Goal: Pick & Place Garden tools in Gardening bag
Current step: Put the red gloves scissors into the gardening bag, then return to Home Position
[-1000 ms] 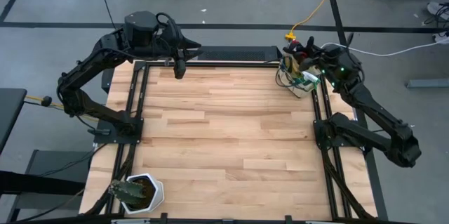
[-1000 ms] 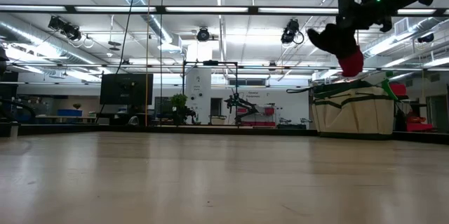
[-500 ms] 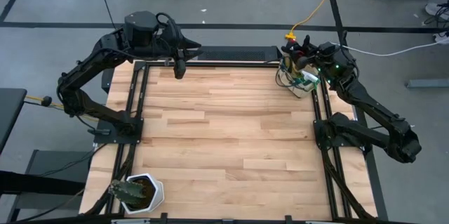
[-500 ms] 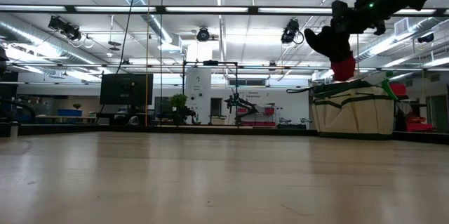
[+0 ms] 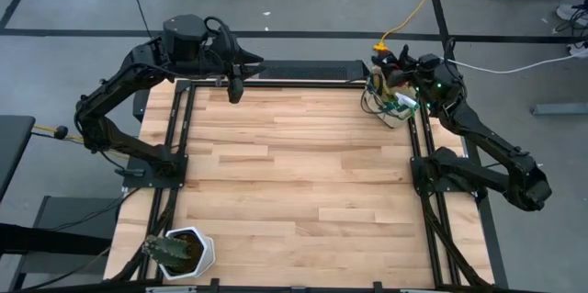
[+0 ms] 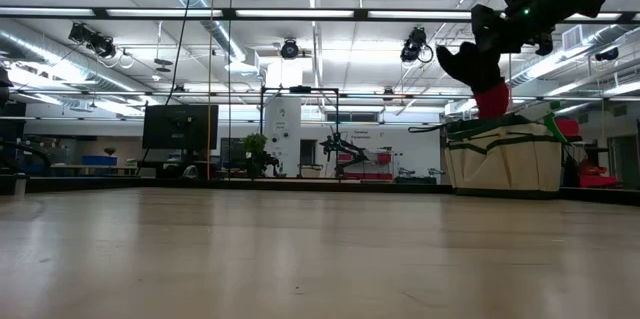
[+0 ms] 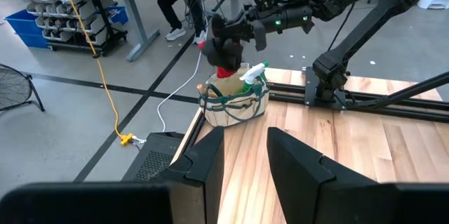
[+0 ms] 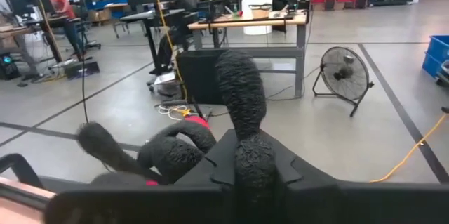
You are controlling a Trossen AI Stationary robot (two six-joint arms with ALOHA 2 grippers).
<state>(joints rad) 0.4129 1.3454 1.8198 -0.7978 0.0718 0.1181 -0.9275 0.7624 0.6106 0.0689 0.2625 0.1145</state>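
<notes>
The beige gardening bag (image 5: 390, 102) stands at the table's far right corner; it also shows in the low view (image 6: 505, 159) and in the left wrist view (image 7: 235, 104). A green spray vessel (image 7: 254, 73) sticks out of its top. My right gripper (image 5: 401, 68) is shut on a red glove with dark fingers (image 6: 482, 77), right above the bag's opening. My left gripper (image 5: 235, 89) waits open and empty at the far left edge; its fingers also show in the left wrist view (image 7: 245, 155). My right gripper pinches the glove's dark palm part (image 8: 244, 136) between its two fingers, coming from the table's right and slanting down. The dark glove fingers (image 6: 455, 59) stick out past the grip. The red cuff (image 6: 491, 102) hangs down at the bag's top edge; whether it touches the bag, I cannot tell.
A white pot with a dark plant (image 5: 184, 251) stands at the near left corner. Dark frame rails (image 5: 176, 137) run along the table's left and right sides. The wooden tabletop (image 5: 294, 174) lies between them. A person sits at a desk in the room beyond (image 8: 55, 6).
My right gripper has sunk a little with the glove over the bag. The red cuff has sunk to the bag's top edge.
</notes>
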